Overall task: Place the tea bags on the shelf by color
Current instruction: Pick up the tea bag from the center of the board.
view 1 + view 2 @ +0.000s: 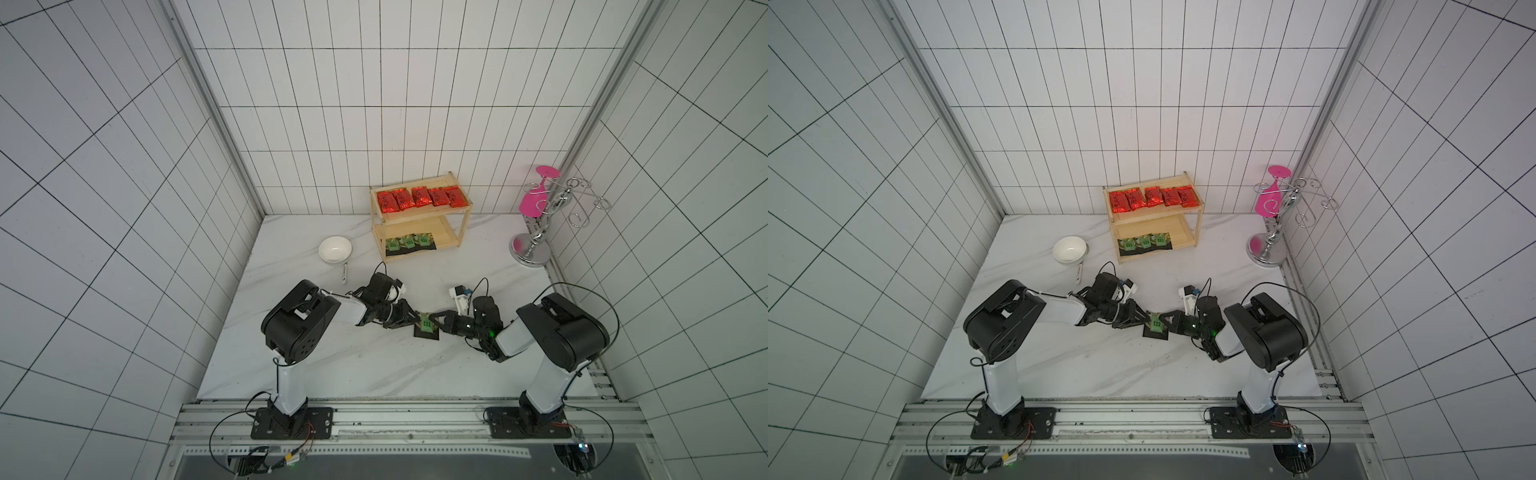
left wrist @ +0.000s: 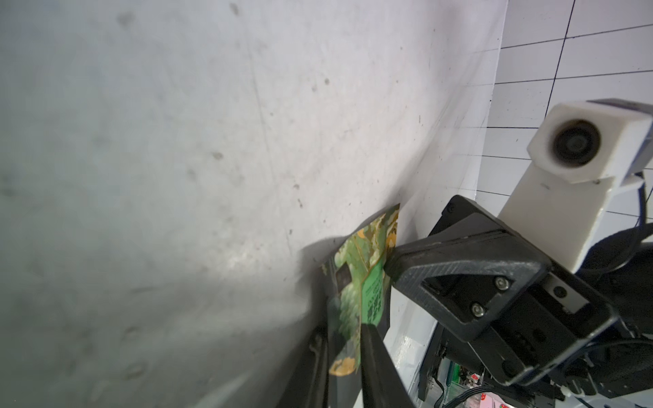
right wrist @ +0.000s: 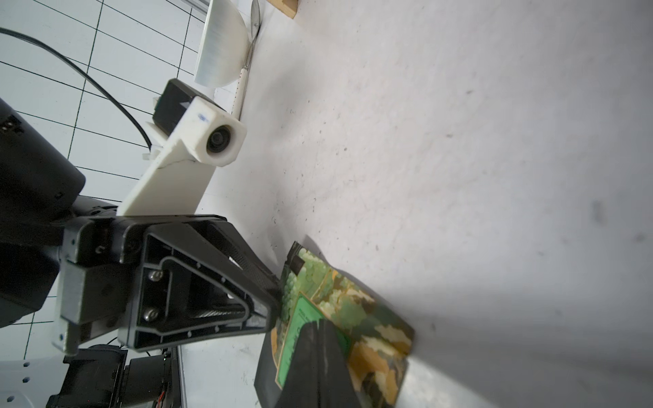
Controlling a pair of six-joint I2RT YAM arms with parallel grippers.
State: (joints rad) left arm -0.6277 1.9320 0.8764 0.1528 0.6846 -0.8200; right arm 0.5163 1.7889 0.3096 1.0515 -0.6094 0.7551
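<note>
Mid-table handover, last packet: I have the L claw (image 1: 417,318) and R claw (image 1: 434,321) both on the black tea bag (image 1: 425,325). It is between them, down at the table (image 1: 332,357), well apart from the shelf (image 1: 446,237). Five red tea bags (image 1: 420,197) line the top board. Three black bags (image 1: 409,243) sit at the lower board's front, w/ bare wood beside them.

To do the swap well, I'd confirm the L grip is firm before R lets go. Then I'd open R slowly & back it straight off, so the foil doesn't twist or get dragged.

L claw: jaws nearly together, still closing on one edge of the packet. R claw: fully closed, clamped on the opposite edge. From the wrist views I can't say for sure whether a low corner brushes the table; prob. it does.
</note>
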